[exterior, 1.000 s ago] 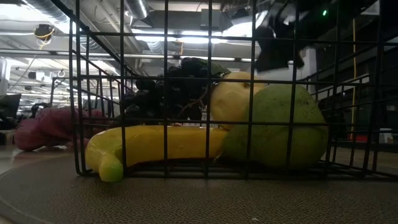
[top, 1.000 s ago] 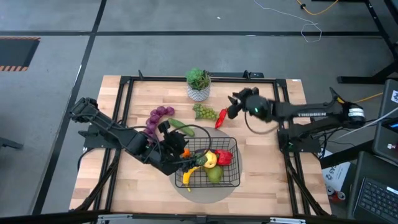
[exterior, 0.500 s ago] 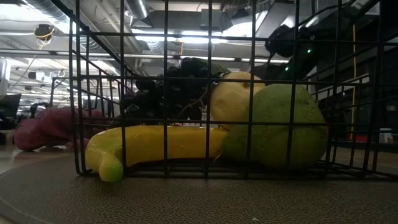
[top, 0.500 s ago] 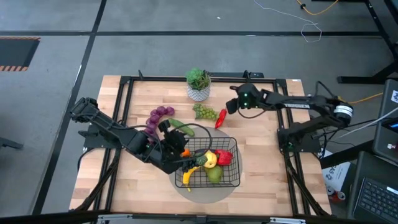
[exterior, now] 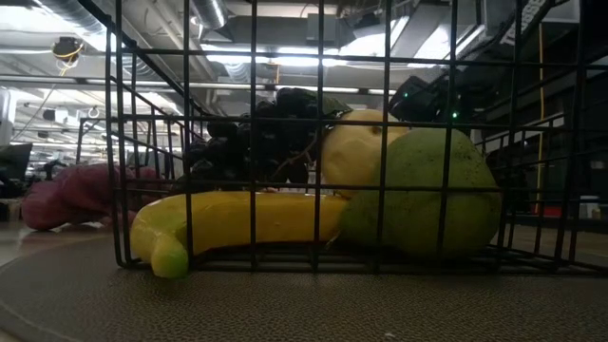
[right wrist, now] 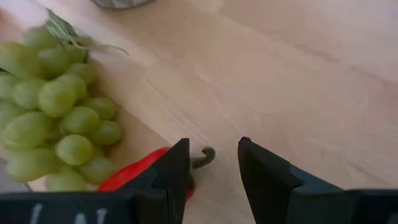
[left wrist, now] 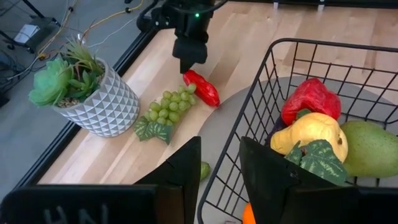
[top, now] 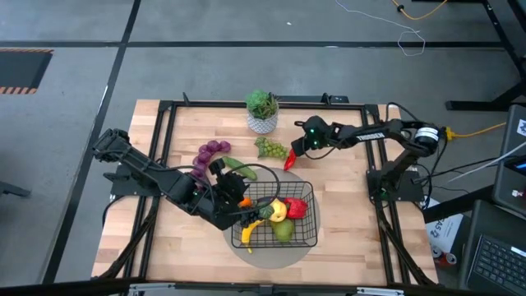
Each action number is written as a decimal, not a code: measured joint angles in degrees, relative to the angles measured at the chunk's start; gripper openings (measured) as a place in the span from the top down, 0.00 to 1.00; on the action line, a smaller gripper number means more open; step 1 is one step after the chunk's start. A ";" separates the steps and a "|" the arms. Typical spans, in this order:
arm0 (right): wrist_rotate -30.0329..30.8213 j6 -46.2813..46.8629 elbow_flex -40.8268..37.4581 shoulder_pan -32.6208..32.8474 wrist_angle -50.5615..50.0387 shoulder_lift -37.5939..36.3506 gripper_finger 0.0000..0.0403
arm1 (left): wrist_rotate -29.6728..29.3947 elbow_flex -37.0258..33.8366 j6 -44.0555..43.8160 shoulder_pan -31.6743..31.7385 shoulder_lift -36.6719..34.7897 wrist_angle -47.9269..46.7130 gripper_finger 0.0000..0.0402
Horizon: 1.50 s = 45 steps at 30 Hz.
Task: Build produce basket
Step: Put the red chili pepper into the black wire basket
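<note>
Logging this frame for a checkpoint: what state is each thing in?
Basket: partly filled.
Red pepper: on table, outside basket.
Green grapes: on table beside pepper.
Right gripper: open, around pepper's stem.
Left gripper: open, above basket's rim.
Pear: in basket.

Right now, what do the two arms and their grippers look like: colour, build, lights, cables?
Both arms are dark, nearly black, jointed tubes. The right gripper has two flat dark fingers and a small green light glowing on its wrist; white lettering runs along that arm's forearm, and a silvery joint sits near its elbow. The left gripper shows two broad, matte black fingers. A black cable loops beside the left arm.
</note>
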 joint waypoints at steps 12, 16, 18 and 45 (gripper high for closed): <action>0.35 -1.82 0.02 0.07 0.23 2.11 0.88 | 0.02 0.00 -0.04 0.00 0.00 -0.15 0.74; -0.11 -4.35 0.02 0.44 0.47 2.11 0.97 | 0.00 0.00 -0.04 0.00 0.00 -0.17 0.74; -0.02 -4.49 0.02 0.81 0.91 2.18 0.97 | 0.01 0.00 -0.04 0.00 0.00 -0.17 0.74; -5.74 -9.42 0.02 2.84 17.45 -8.33 1.00 | 0.00 0.00 -0.49 -0.02 0.00 -0.61 0.74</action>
